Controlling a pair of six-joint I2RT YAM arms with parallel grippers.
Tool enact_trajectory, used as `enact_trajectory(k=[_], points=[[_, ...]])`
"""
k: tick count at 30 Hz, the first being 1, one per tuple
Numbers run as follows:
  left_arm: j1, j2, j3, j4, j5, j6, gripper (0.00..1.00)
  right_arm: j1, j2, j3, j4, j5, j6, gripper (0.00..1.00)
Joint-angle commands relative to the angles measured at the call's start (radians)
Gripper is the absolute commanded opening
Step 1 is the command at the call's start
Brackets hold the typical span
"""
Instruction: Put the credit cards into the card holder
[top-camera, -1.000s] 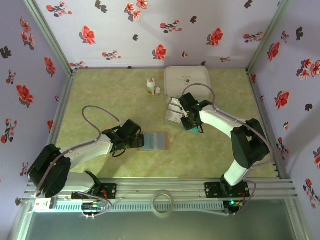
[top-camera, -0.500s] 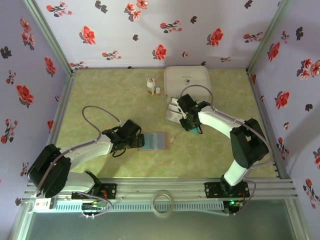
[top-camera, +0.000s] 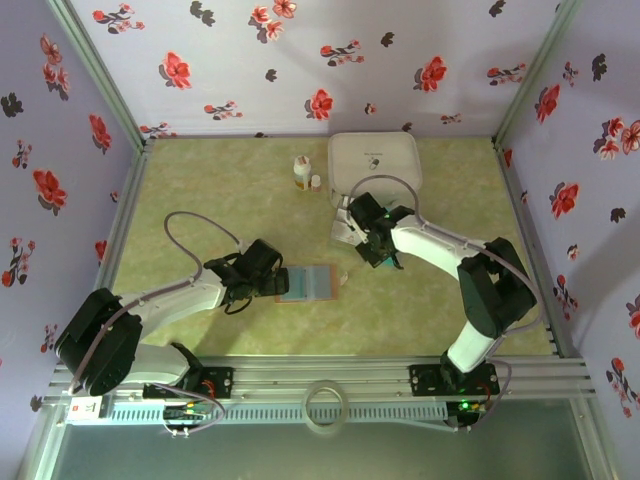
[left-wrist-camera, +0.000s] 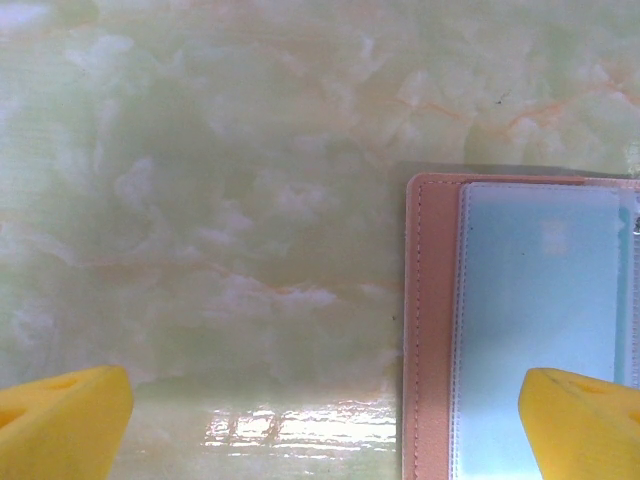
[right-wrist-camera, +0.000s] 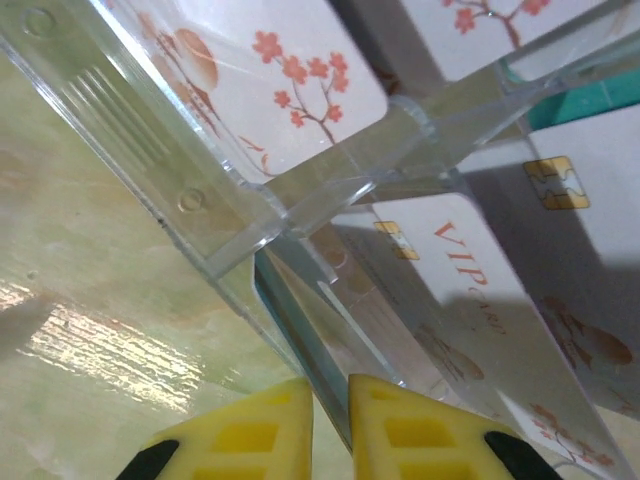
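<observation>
Your card holder (top-camera: 310, 283) is lying open and flat on the green marbled table (top-camera: 220, 200), its pale blue-grey inner face turned up inside a brown stitched border.

Your left gripper (top-camera: 272, 283) is hovering at the holder's left edge. In the left wrist view its yellow fingertips (left-wrist-camera: 60, 425) are standing wide apart and gripping nothing. One is hanging over bare table beside the holder, and the other is hanging over the holder's blue face.

The credit cards (top-camera: 347, 222) are sitting in a loose cluster beyond the holder and to its right, apart from it. Most of them are showing white faces with pinkish blossom print, and one is reading "VIP". In the right wrist view a clear plastic stand (right-wrist-camera: 200, 150) is holding them in its slots.

Your right gripper (top-camera: 375, 248) is working at one side of that cluster. Its yellow pads (right-wrist-camera: 240, 440) are standing very narrow, with only a slim gap between them. A thin teal card (right-wrist-camera: 290, 325), seen edge-on, is running straight into that gap, and the fingers are closing on it.

A large white box (top-camera: 375, 158) is sitting farther from the holder than the cards, on the same side. Two small white bottles (top-camera: 301, 172) are standing straight beyond the holder, well apart from it.
</observation>
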Motion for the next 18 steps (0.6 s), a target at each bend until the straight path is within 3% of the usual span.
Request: enact_trajectory(k=[1, 14, 18], points=[[0.007, -0.001, 0.014, -0.015, 0.011, 0.012, 1.00, 0.016, -0.014, 0.028, -0.026, 0.024, -0.066, 0.13], [0.008, -0.005, 0.018, -0.029, 0.012, 0.027, 1.00, 0.062, -0.112, 0.094, -0.082, 0.026, -0.115, 0.00], [0.008, -0.004, 0.021, -0.033, 0.011, 0.038, 1.00, 0.076, -0.175, 0.105, -0.082, -0.001, -0.085, 0.00]])
